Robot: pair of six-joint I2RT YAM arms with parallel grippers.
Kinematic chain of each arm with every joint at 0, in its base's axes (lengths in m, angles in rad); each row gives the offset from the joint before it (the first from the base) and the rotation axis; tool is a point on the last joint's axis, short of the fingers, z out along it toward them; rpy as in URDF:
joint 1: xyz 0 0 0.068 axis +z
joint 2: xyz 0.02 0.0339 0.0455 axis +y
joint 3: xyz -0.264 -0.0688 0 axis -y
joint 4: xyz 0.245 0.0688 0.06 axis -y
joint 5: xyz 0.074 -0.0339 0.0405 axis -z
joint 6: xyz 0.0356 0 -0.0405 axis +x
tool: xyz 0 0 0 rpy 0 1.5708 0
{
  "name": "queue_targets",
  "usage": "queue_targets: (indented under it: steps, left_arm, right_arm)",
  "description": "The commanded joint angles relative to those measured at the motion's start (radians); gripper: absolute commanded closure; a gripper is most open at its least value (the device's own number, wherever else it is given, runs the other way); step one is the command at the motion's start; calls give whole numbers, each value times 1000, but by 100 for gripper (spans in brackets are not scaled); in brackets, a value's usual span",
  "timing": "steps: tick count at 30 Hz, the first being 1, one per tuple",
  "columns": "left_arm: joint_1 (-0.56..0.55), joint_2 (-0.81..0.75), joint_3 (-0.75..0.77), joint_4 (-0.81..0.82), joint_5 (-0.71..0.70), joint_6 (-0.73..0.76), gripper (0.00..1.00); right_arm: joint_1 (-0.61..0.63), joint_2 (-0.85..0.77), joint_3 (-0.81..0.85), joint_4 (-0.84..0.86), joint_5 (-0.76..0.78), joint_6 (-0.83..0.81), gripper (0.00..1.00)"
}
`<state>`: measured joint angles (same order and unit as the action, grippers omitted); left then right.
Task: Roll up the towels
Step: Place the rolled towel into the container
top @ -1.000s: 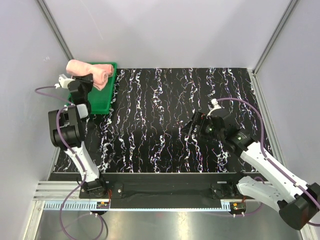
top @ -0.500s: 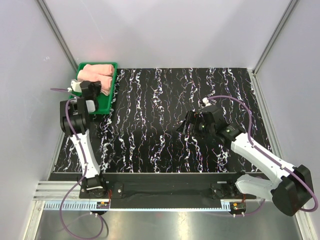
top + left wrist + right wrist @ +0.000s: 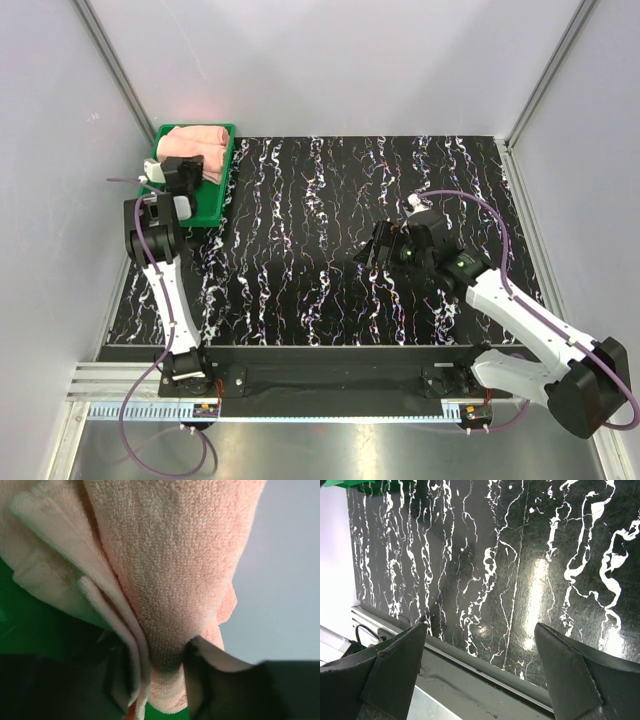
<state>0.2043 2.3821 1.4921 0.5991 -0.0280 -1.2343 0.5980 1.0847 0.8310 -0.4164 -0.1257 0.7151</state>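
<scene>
At four o'clock the right gripper [image 3: 480, 626] hangs wide open and empty over the table [image 3: 300, 230], out of the way. At ten o'clock the left gripper [image 3: 150, 675] pinches a fold of the towels [image 3: 195, 145], likely tucking them, rolled up, into the green tray [image 3: 205, 203].

We see two arms of one make. The left arm [image 3: 165, 290] and the right arm [image 3: 520, 318] both wear smooth white shells on their long links, with chunky black housings at the joints and a black base [image 3: 187, 375] at the foot. A thin purple cable [image 3: 470, 205] loops along each arm and trails off past the foot. On the right gripper [image 3: 480, 626] the fingers [image 3: 395, 672] are dark grey, blunt, matte wedges.
</scene>
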Motion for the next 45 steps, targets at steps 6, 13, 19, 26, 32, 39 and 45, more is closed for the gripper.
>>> queue_targets:
  steps: [6,13,19,26,32,39,45]
  left_arm:
    - [40,-58,-22,-91,172,32,23]
    - [44,-161,-50,-237,151,93,8]
    - [66,-239,-104,-349,166,107,5]
    - [98,-386,-220,-351,195,114,6]
    - [106,-616,-421,-226,198,157,6]
    - [118,-895,-780,114,297,139,1]
    - [116,-1201,-877,-114,267,366,1]
  right_arm:
    - [6,-80,26,-13,3,0,4]
    - [6,-150,4,-47,11,10,3]
    - [6,-227,-26,-96,31,15,3]
    - [6,-289,-26,-139,28,12,3]
    - [6,-310,-18,-160,32,0,3]
    - [6,-278,2,-137,-3,-17,3]
    - [8,-267,-15,-88,-14,-25,2]
